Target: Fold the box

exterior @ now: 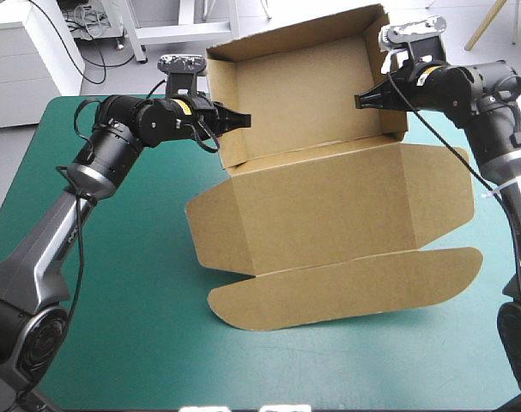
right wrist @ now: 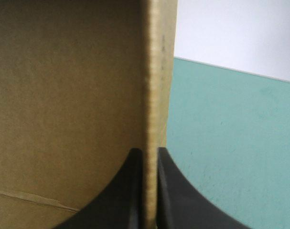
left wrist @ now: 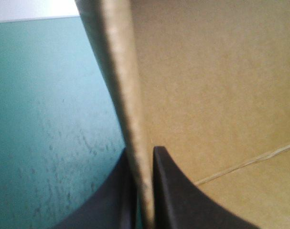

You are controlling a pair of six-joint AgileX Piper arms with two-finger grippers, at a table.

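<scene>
- Right now the box (exterior: 329,197) sits centre to upper centre of the high view, held up above the teal-green tabletop (exterior: 114,300). The open tray is toward the top of the frame and the lid (exterior: 337,210) hangs below it. The rounded tuck flap (exterior: 346,292) is nearest the bottom edge.
- Left pincer (exterior: 239,120): all but closed, clamped on the tray's left wall (exterior: 224,129), with one black finger on each face of the board.
- Right pincer (exterior: 363,100): same state, pinching the right wall (exterior: 397,86) near its top edge.
- Slip risk: both grips are only on thin wall edges. A fast lift or swing could let the board slide out of the fingers.
- Skew risk: if one arm leads the other, the tray probably racks and the tucked walls could pop loose.
- Spread risk: arms pulling apart would bow the walls outward or tear at the corner creases. Pushing them together would buckle the tray floor.
- Drag risk: the lid and flap hang from the tray, so moving the tray could snag them and crease the hinge line in the wrong place.
- The tray is lifted off the tabletop, so the weight of the hanging lid adds load on both pinches.
</scene>
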